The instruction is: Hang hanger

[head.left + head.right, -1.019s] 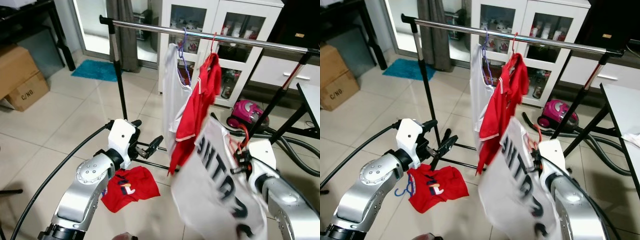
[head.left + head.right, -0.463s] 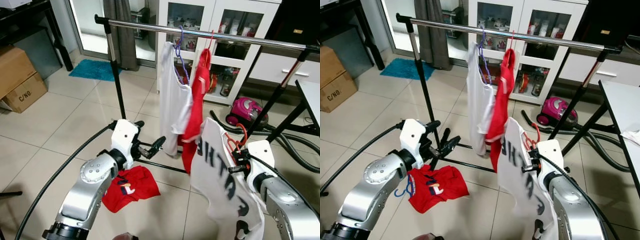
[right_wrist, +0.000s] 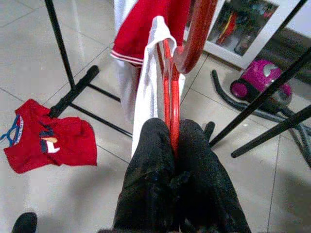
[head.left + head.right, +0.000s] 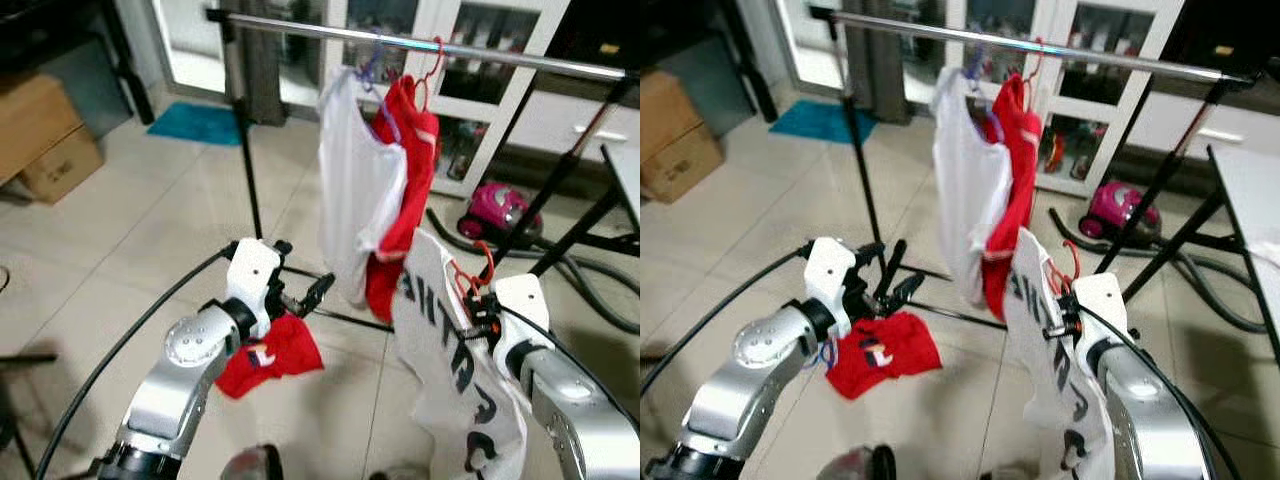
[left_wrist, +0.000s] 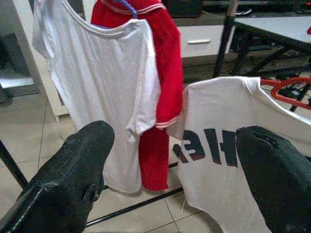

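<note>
One red hanger [image 3: 170, 111] with its white shirt [image 4: 450, 370] is pinched in your right gripper [image 3: 175, 160]; the left gripper [image 5: 170, 160] is spread and idle, so lift the hook to the rail [image 4: 520, 58] near its right end.

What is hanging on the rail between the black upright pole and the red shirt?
A white shirt on a purple hanger hangs on the rail, touching the red shirt; the left eye view shows it.

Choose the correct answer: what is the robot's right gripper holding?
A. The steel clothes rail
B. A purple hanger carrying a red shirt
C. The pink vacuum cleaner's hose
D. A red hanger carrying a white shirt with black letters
D: the right gripper's fingers are shut on the red hanger, whose white shirt shows black letters.
</note>
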